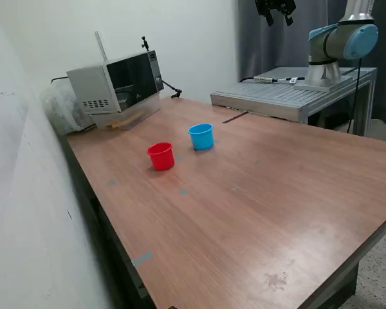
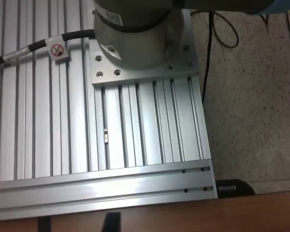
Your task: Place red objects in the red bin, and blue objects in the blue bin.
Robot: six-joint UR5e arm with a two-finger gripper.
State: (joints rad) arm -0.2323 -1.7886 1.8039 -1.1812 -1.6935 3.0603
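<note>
The red cup (image 1: 161, 156) and the light-blue cup (image 1: 201, 136) stand upright side by side on the wooden table (image 1: 257, 206), a short gap between them. No red or dark-blue cubes show in either view, and the cups' insides are hidden from this angle. My gripper (image 1: 278, 20) hangs high at the top of the exterior view, far behind the cups, above the metal plate (image 1: 289, 96). Its two dark fingers stand apart with nothing between them. The wrist view looks down on the metal plate (image 2: 145, 135) and the arm's base (image 2: 135, 34).
A grey box-shaped appliance (image 1: 116, 87) stands at the table's far corner, on the exterior view's left. The arm's base (image 1: 325, 71) is mounted on the ribbed aluminium plate. A cable (image 2: 34, 46) crosses the plate. A white wall (image 1: 26, 193) runs along the table's edge on the exterior view's left.
</note>
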